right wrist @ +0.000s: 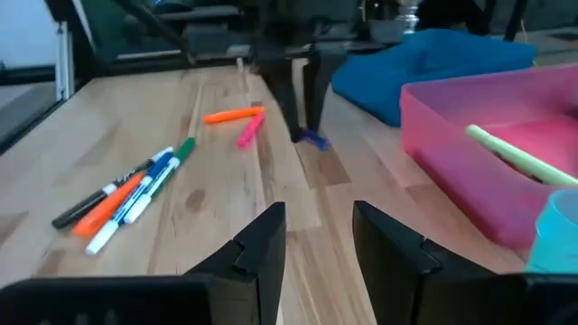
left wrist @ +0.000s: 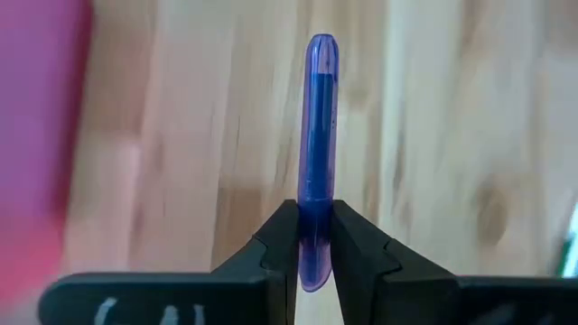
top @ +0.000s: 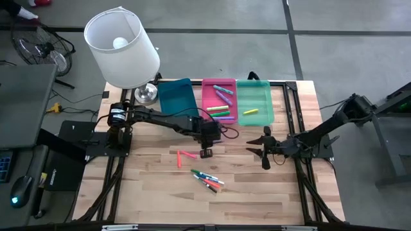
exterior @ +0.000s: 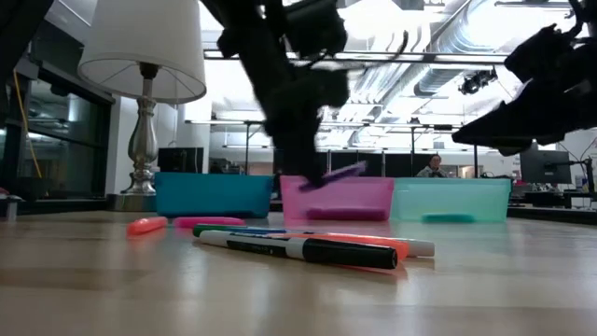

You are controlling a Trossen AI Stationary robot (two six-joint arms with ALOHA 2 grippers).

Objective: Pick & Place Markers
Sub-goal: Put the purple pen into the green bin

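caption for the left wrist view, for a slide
Left gripper shut on a purple marker above the wooden table.

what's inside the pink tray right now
The pink tray holds several markers in the high view: teal, yellow, purple and green ones, lying loose. The low view shows only its front wall, so they are hidden there. The left gripper holds a purple marker outside it.
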